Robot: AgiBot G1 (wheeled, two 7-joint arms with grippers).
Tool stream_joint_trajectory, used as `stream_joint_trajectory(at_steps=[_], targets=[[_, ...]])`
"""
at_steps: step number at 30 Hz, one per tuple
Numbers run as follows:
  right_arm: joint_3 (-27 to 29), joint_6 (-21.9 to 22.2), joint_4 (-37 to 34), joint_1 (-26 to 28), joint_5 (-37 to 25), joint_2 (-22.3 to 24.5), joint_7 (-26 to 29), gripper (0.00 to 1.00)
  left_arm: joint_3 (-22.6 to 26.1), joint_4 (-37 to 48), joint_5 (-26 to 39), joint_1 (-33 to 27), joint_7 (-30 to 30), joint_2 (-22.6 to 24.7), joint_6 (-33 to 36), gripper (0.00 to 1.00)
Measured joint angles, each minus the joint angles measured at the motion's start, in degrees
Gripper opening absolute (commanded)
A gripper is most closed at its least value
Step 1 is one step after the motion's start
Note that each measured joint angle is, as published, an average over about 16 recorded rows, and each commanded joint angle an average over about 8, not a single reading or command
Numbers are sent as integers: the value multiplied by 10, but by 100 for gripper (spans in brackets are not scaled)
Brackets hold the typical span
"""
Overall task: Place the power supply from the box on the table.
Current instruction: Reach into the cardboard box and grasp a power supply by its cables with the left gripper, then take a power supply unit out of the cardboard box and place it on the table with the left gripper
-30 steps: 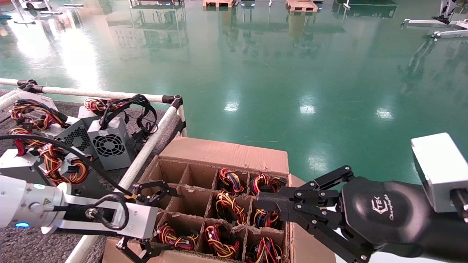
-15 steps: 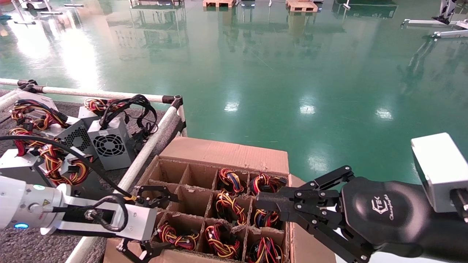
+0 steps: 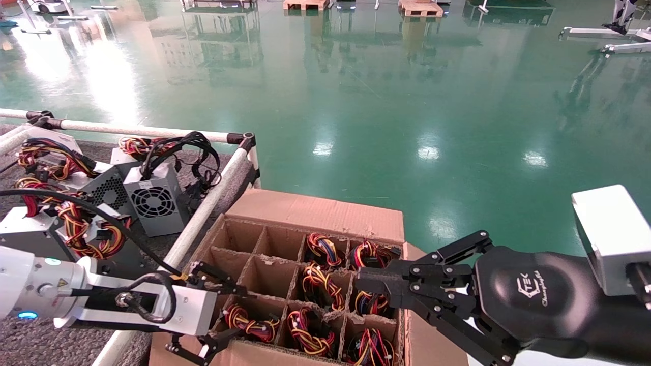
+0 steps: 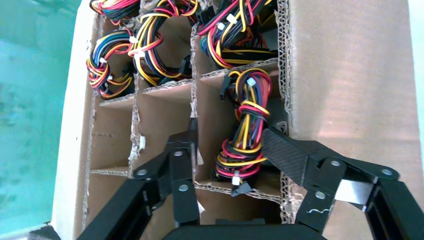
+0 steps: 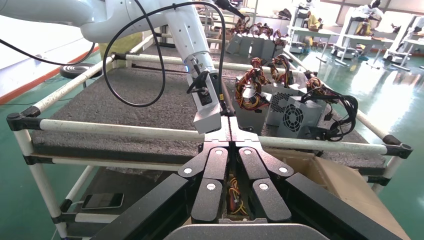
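The box stands beside the table, its grid cells holding power supplies that show as wire bundles. My left gripper hangs open over the near-left cell. In the left wrist view its fingers straddle that cell's power supply, one on each side of the red, yellow and black bundle, not closed on it. My right gripper is shut and empty at the box's right edge. In the right wrist view its joined tips point toward the table.
Several power supplies stand on the table's far part, also visible in the right wrist view as grey units. A white tube rail runs between table and box. The far-left cells are empty. Green floor lies beyond.
My left gripper has sunk a little toward the near-left cell, still open. The right arm has not moved.
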Motion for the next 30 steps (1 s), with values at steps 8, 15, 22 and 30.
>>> stream_joint_trajectory(at_steps=[8, 15, 22, 30], targets=[[0, 0, 0, 0, 0, 0, 0, 0, 0, 2, 0, 0, 2, 0, 0, 0], [0, 0, 0, 0, 0, 0, 0, 0, -1, 3, -1, 0, 3, -1, 0, 0], [0, 0, 0, 0, 0, 0, 0, 0, -2, 4, -3, -2, 4, -2, 1, 0], [0, 0, 0, 0, 0, 0, 0, 0, -6, 2, -18, -13, 6, -9, 5, 0]])
